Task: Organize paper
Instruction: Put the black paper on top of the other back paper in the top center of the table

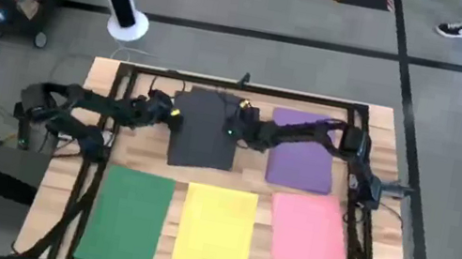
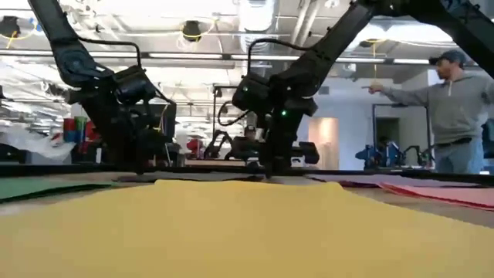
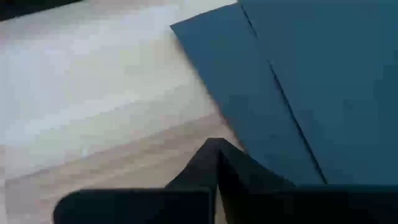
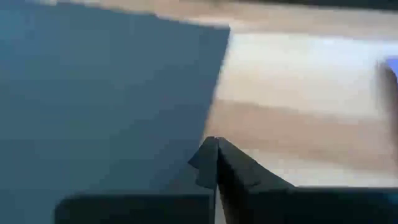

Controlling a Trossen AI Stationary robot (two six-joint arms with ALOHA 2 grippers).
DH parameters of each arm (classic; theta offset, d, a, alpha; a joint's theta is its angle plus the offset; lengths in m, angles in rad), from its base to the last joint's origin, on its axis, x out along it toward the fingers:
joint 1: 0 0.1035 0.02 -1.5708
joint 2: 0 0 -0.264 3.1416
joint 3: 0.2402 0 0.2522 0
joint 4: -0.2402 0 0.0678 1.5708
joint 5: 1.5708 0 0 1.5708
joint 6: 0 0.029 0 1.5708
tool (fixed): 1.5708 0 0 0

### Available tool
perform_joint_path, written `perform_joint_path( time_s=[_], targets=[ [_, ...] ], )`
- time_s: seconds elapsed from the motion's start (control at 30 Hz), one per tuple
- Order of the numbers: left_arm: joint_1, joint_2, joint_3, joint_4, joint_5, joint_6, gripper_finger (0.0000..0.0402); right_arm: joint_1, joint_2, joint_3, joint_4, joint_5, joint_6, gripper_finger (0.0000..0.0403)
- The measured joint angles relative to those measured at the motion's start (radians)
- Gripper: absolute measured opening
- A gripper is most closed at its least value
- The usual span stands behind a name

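- The wooden table carries five stacks of paper in two rows.
- Along the table's near edge lie the green stack toward the left corner, the yellow stack in the middle and the pink stack toward the right corner, each apart from its neighbour.
- Nearer the far edge lie the dark grey stack in the middle and the purple stack to its right, with bare wood between them.
- The left gripper is at the dark grey stack's left edge, its fingers clenched together to a point just beside that edge; whether the tips touch the paper cannot be told.
- The right gripper is at the same stack's right edge, its fingers likewise clenched, tip on or just above the stack's border.
- Neither gripper grasps anything.
- In the low view a person stands beyond the table, one arm stretched sideways.
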Motion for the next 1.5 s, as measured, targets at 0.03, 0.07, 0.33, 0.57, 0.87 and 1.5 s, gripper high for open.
perform_joint_path(
  time_s=[0.03, 0.07, 0.33, 0.57, 0.87, 1.5],
  targets=[
    [0.0, 0.0, 0.0, 0.001, 0.0, 0.001, 0.0, -0.003, 0.0, -0.001, 0.019, -0.009, -0.021, 0.0],
    [0.0, 0.0, 0.0, 0.004, 0.0, 0.007, 0.0, -0.004, 0.0, -0.001, 0.039, -0.015, -0.045, 0.0],
    [0.014, 0.0, -0.002, 0.024, 0.032, 0.038, 0.0, 0.029, 0.0, 0.001, 0.17, -0.089, -0.251, 0.0],
    [0.025, 0.0, -0.002, 0.037, 0.055, 0.095, 0.0, 0.029, -0.003, 0.001, 0.054, 0.004, -0.174, 0.0],
    [0.026, 0.0, -0.002, 0.039, 0.07, 0.093, 0.0, 0.003, 0.016, 0.001, 0.018, 0.019, -0.018, 0.0],
    [0.025, 0.0, 0.0, 0.068, 0.136, 0.19, 0.0, -0.017, 0.016, 0.002, 0.087, -0.081, -0.165, 0.0]
  ],
)
